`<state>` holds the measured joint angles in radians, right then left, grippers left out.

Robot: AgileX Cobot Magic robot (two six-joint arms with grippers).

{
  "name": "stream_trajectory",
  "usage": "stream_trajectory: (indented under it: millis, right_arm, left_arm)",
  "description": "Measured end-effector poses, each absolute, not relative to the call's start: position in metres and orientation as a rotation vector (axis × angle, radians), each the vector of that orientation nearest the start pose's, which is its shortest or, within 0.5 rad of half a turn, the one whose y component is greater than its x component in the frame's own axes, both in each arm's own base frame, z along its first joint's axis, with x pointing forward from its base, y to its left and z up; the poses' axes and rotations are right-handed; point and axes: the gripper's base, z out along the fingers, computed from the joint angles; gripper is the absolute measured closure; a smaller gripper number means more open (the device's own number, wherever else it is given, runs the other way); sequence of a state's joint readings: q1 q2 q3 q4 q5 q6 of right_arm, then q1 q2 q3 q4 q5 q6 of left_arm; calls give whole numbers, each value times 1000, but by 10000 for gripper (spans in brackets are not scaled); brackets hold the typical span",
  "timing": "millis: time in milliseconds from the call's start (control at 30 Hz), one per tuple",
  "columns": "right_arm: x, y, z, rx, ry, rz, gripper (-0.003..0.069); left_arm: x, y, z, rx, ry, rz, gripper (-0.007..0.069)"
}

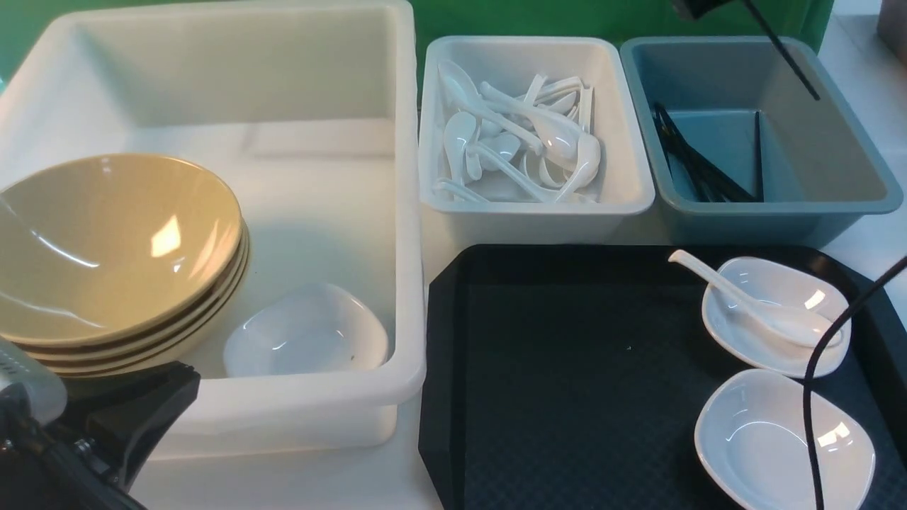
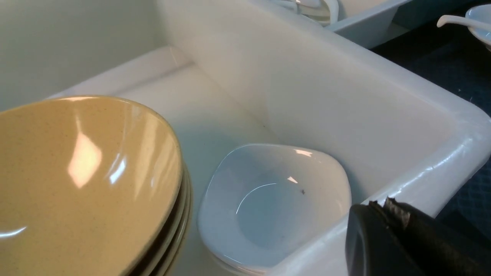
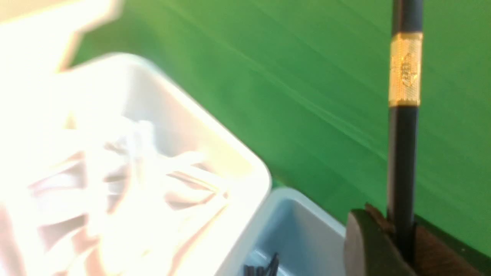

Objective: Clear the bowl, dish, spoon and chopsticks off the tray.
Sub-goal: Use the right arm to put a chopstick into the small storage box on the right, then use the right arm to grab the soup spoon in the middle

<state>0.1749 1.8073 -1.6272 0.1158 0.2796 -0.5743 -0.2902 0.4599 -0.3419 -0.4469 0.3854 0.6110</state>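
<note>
One chopstick, black and thin with a gold band, stands pinched between the jaws of my right gripper above the blue-grey tub. My left gripper is closed on nothing beside the white tub. On the tray a spoon lies in a white dish, with a cable crossing in front.

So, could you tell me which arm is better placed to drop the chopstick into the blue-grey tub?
The right: the right gripper holds one chopstick above the blue-grey tub. The left gripper is shut, empty, beside the white tub's near corner.
</note>
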Motion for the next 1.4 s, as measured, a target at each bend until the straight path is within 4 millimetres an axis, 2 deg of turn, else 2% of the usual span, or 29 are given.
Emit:
stream_trajectory:
  millis: [67, 100, 167, 300, 333, 400, 500, 567, 667, 767, 833, 867, 900, 1233, 1300, 1367, 1400]
  right_arm:
    - [446, 71, 337, -558, 1873, -141, 505]
    - [456, 63, 320, -466, 1920, -100, 447]
    - [465, 53, 299, -347, 1992, -44, 344]
    - [461, 44, 299, -284, 2051, -15, 232]
    - [452, 42, 308, -288, 2093, -5, 197]
    - [438, 42, 319, -307, 2162, 8, 183]
    - [404, 42, 332, -388, 2361, 33, 195]
    - [384, 41, 327, -457, 2529, 56, 217]
    - [365, 40, 294, -535, 2732, 86, 257]
    - [353, 39, 249, -575, 2846, 98, 280]
    - [350, 38, 226, -604, 2851, 88, 285]
    - [350, 38, 224, -608, 2850, 85, 285]
    - [349, 37, 214, -628, 2837, 76, 286]
    - [365, 39, 180, -685, 2761, 35, 298]
    - [365, 39, 171, -692, 2788, 42, 335]
    - [364, 39, 169, -700, 2808, 49, 432]
    - [364, 39, 169, -701, 2814, 52, 439]
  left_arm:
    - [90, -42, 264, 575, 1867, -220, 633]
    - [90, -42, 264, 575, 1867, -219, 633]
    - [90, -42, 264, 577, 1867, -216, 633]
    - [90, -42, 264, 578, 1867, -216, 633]
    - [90, -42, 264, 578, 1867, -216, 633]
    - [90, -42, 263, 579, 1868, -216, 633]
    - [90, -43, 263, 586, 1878, -221, 633]
    - [90, -43, 262, 587, 1880, -222, 633]
    - [90, -43, 263, 580, 1880, -231, 633]
    - [89, -44, 264, 556, 1878, -264, 633]
    - [87, -44, 266, 536, 1865, -289, 633]
    - [87, -44, 266, 534, 1865, -291, 633]
    - [85, -44, 268, 527, 1852, -298, 633]
    - [71, -40, 274, 534, 1772, -286, 633]
    - [70, -40, 274, 540, 1772, -280, 633]
    - [70, -40, 274, 545, 1771, -274, 633]
    - [70, -39, 274, 546, 1769, -273, 633]
